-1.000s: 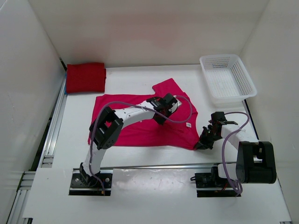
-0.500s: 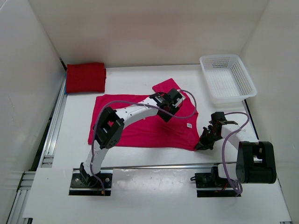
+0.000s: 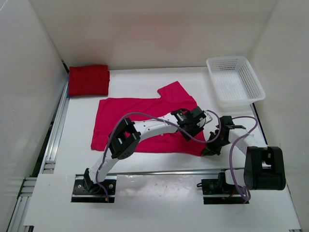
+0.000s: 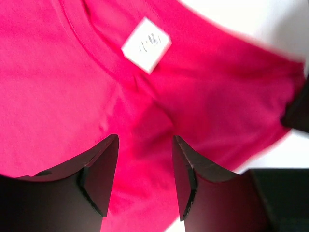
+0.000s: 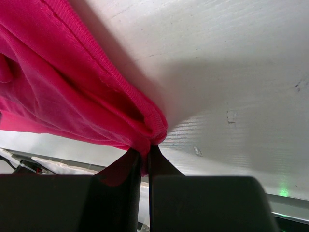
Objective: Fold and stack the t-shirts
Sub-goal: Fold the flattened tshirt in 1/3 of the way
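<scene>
The pink shirt [image 3: 145, 123] is spread flat mid-frame on the tabletop [image 3: 140, 77], not yet folded. The dark red shirt [image 3: 88, 80] is seen folded at upper left. The pink shirt's lower-right corner is pinched in the jaws of the right gripper [image 5: 145, 152]. The jaws of the left gripper [image 4: 145, 145] are held apart over the cloth, empty.

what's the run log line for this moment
left claw: open above pink-magenta cloth t-shirt | right claw: shut on its near-right corner

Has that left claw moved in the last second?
Yes. The left gripper slid rightward and slightly nearer the front, ending closer to the white basket.
</scene>
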Robot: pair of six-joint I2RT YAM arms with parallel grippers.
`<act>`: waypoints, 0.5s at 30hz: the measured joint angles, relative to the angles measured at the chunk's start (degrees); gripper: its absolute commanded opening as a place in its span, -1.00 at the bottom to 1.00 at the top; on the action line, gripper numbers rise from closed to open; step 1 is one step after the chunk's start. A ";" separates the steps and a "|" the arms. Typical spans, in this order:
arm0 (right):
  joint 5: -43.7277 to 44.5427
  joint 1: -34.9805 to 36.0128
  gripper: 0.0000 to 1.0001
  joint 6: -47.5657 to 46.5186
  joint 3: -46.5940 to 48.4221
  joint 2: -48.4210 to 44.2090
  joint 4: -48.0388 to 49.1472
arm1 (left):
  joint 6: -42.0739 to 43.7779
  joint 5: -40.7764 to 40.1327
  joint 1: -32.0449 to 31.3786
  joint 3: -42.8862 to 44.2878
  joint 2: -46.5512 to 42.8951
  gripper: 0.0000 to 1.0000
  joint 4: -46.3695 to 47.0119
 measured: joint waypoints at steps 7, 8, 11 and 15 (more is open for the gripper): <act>0.00 0.00 -0.99 0.00 0.00 0.00 -0.04 | 0.00 0.02 1.11 4.74 3.52 0.12 1.42; 0.00 0.00 -0.99 -0.02 0.00 0.00 -0.02 | -0.02 0.02 1.11 4.74 3.56 0.12 1.40; 0.00 0.00 -0.99 0.00 0.00 0.00 -0.02 | -0.02 0.31 1.09 3.87 3.61 0.18 1.84; -0.07 0.00 -0.99 0.00 0.00 0.11 -0.02 | -0.04 1.66 1.09 2.19 3.61 0.29 1.44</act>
